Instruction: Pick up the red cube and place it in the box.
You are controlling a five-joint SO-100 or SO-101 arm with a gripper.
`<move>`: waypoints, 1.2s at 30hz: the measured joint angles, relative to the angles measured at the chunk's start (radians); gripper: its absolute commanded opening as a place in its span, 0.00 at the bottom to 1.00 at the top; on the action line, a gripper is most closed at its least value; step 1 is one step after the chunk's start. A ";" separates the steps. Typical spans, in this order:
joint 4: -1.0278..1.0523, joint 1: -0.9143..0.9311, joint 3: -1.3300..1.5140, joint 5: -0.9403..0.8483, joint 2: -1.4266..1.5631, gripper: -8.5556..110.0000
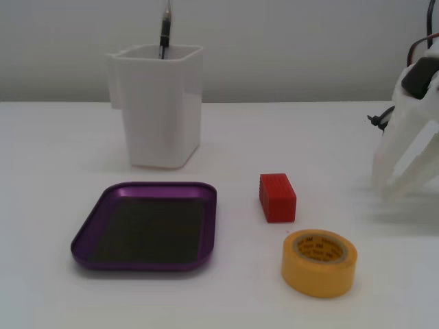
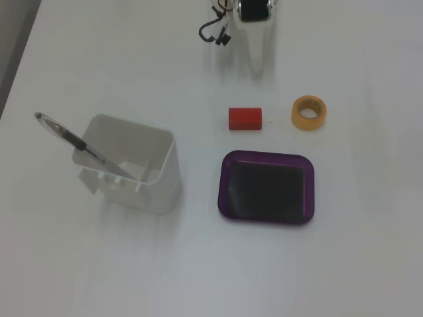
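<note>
**Inspector:** Where your pincer (image 1: 405, 175) hangs at the right edge of a fixed view, its white fingers (image 1: 384, 161) stand spread apart, tips down near the tabletop (image 1: 55, 151), gripping nothing.

**Operator:** And from above?

**Inspector:** In a fixed view from overhead, your pincer (image 2: 256, 56) shows only as a pale shape at the top edge; its spread cannot be judged there.

**Operator:** Where is the red cube?

**Inspector:** You have the red cube (image 1: 277, 197) lying on the tabletop, well clear of the fingers. Seen from overhead, the red cube (image 2: 245, 118) sits just below your pincer in the picture.

**Operator:** What is around it?

**Inspector:** A yellow tape roll (image 1: 319, 262) lies flat close beside the cube, not touching it. The box (image 1: 89, 236), purple-rimmed with a dark floor, rests near the cube on its other side and holds nothing. From overhead, the box (image 2: 268, 157) is just below cube and roll (image 2: 309, 112).

**Operator:** Anything further out?

**Inspector:** A tall white container (image 1: 161, 116) stands upright beyond the box, with a pen (image 1: 164, 31) leaning inside.
</note>
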 measured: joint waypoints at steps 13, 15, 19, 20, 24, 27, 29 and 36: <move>0.000 0.000 0.000 0.000 0.000 0.07; 0.000 0.000 0.000 0.000 0.000 0.07; 0.000 0.000 0.000 0.000 0.000 0.07; 0.000 0.000 -0.006 -0.005 0.000 0.07; 0.000 0.000 -0.086 -0.006 0.000 0.07; 0.000 0.000 -0.166 -0.005 -0.002 0.07; 0.000 0.000 -0.239 -0.005 -0.008 0.07; 0.000 -0.002 -0.472 -0.186 -0.273 0.07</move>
